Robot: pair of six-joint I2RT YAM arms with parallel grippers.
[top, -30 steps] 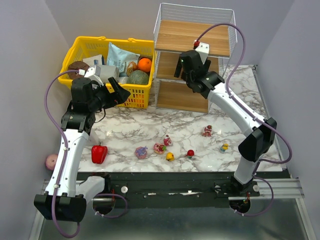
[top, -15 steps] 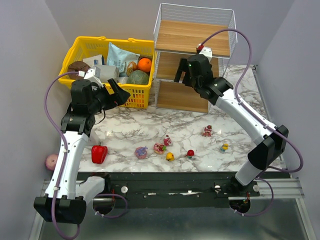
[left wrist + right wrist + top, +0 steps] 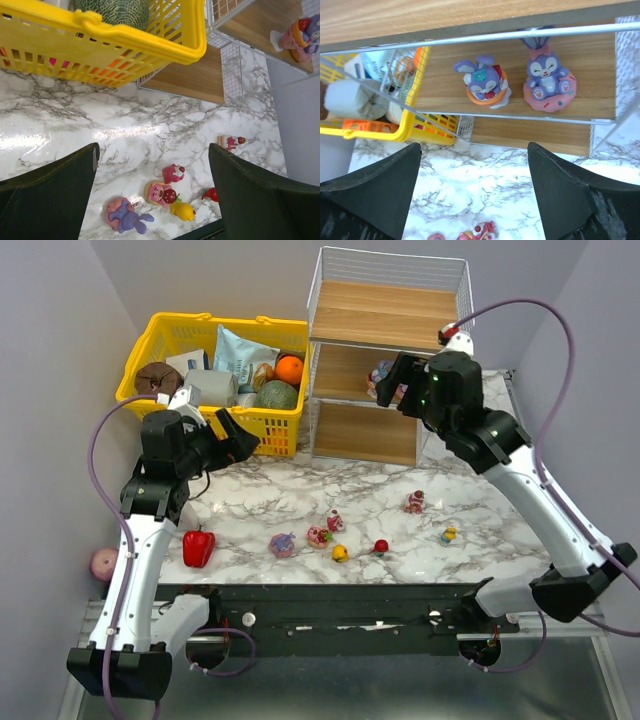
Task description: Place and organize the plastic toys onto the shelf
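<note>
The right gripper (image 3: 398, 380) hovers just in front of the middle tier of the shelf (image 3: 385, 310), its jaws spread wide and holding nothing. On that tier two of the plastic toys stand side by side, not touching: a bunny on an orange base (image 3: 483, 86) and a bunny in a pink ring (image 3: 548, 80). Seven more toys lie scattered on the marble table (image 3: 290, 485) towards its near edge, among them a purple-pink bunny (image 3: 282, 545) and a yellow figure (image 3: 340, 553). The left gripper (image 3: 238, 435), jaws likewise wide and empty, hangs before the yellow basket (image 3: 270, 440). A red bell pepper (image 3: 198, 547) lies at the table's left.
</note>
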